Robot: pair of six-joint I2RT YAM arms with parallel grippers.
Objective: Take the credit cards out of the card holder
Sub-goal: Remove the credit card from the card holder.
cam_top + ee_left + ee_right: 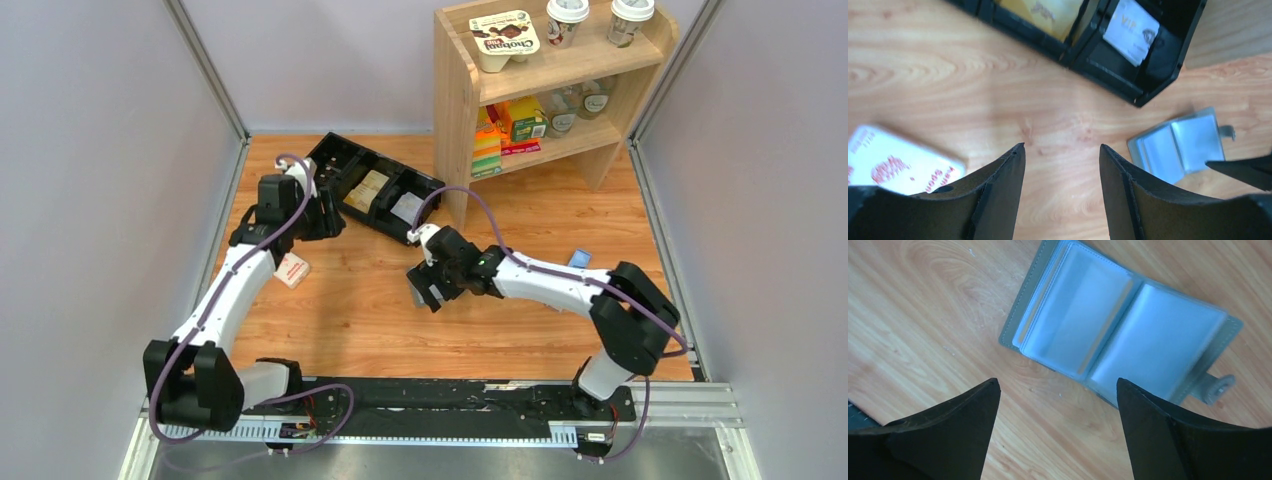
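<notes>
The grey-blue card holder (1118, 335) lies open flat on the wood table, and its clear sleeves look empty. My right gripper (1058, 385) is open and empty just above its near edge; in the top view this gripper (428, 290) hides the holder. A tan card (1045, 12) and a white card (1130, 30) lie in separate compartments of the black tray (1113, 75). My left gripper (1062, 147) is open and empty above bare wood, between the small white box and the holder (1178, 145). In the top view it (332, 215) is at the tray's left end.
A white-and-red small box (291, 269) lies beside the left arm. A slim blue-and-white packet (578, 258) lies partly hidden under the right arm. A wooden shelf (455, 110) with cups and packets stands at the back right. Grey walls close both sides.
</notes>
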